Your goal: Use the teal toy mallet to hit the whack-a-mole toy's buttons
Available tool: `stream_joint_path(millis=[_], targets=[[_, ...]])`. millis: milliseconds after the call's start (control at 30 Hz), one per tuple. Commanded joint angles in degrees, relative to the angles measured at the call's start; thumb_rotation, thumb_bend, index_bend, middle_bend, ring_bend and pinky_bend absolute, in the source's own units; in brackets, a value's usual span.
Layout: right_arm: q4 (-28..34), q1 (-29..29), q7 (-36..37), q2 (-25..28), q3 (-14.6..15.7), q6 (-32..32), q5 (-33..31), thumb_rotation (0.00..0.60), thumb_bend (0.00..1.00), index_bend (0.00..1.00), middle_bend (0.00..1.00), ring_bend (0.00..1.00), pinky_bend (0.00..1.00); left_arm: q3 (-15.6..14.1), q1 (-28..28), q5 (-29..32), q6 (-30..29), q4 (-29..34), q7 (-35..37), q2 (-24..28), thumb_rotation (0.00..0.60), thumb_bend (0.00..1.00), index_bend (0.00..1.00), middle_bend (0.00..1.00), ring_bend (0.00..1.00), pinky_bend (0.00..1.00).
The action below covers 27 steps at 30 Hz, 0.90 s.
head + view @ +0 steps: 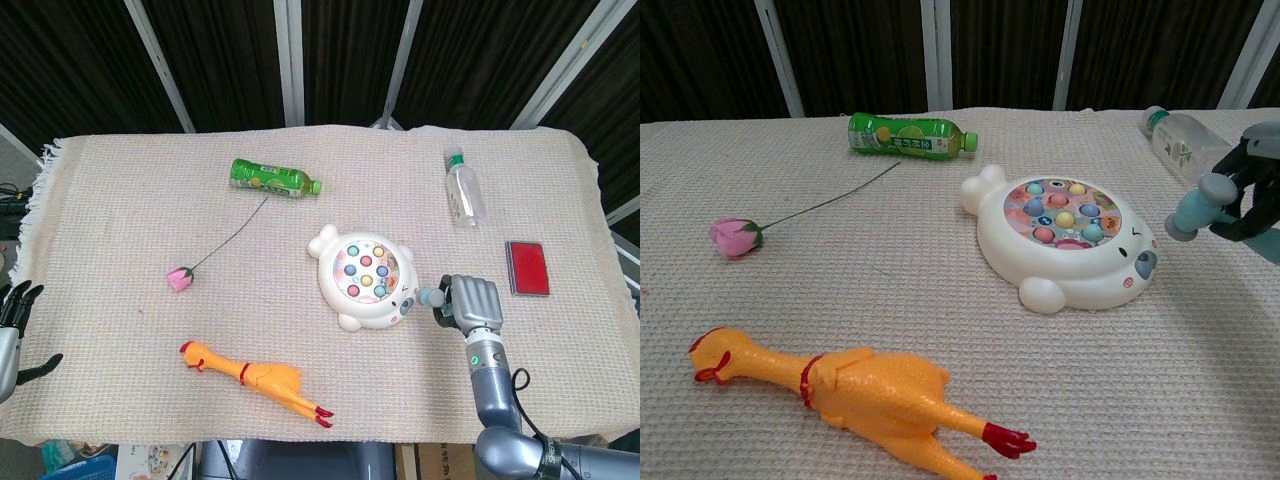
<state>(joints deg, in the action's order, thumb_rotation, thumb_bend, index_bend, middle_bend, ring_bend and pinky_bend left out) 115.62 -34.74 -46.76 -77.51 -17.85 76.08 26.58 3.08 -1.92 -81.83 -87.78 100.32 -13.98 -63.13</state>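
The left hand (12, 325) is idling at the counter's edge, fingers apart and holding nothing. The toy (366, 277) is sitting mid-counter. Just right of it, the right hand (470, 305) is gripping the mallet (1192, 208) — approach step; next, swinging its head down onto a button.

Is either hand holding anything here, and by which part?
The right hand grips the teal toy mallet by its handle; the head sticks out. The left hand holds nothing.
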Motion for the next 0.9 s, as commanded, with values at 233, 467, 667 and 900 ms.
stream_joint_path(millis=[233, 467, 667, 900], targets=[[-1.0, -6.8, -6.9, -2.3, -1.6, 2.0, -10.1, 0.600, 0.59, 0.90, 0.71, 0.62, 0.40, -0.1, 0.0, -0.3, 0.0, 0.0, -0.1, -0.1, 0.600, 0.00, 0.13, 0.03, 0.00, 0.00], [-1.4, -10.8, -9.4, -3.6, -3.7, 4.0, -15.4, 0.600, 0.60, 0.91, 0.71, 0.62, 0.40, 0.0, -0.1, 0.1, 0.1, -0.1, -0.1, -0.2, 0.600, 0.00, 0.13, 0.03, 0.00, 0.00], [-1.1, -13.6, -11.3, -3.8, -5.2, 5.7, -18.4, 0.600, 0.61, 0.91, 0.71, 0.62, 0.40, 0.0, -0.1, 0.3, 0.3, -0.1, -0.1, -0.1, 0.600, 0.00, 0.13, 0.03, 0.00, 0.00], [-0.1, -16.6, -14.0, -3.9, -6.0, 7.6, -21.8, 0.600, 0.61, 0.91, 0.71, 0.62, 0.40, 0.0, -0.2, 0.3, 0.4, -0.1, -0.2, -0.2, 0.600, 0.00, 0.13, 0.03, 0.00, 0.00]])
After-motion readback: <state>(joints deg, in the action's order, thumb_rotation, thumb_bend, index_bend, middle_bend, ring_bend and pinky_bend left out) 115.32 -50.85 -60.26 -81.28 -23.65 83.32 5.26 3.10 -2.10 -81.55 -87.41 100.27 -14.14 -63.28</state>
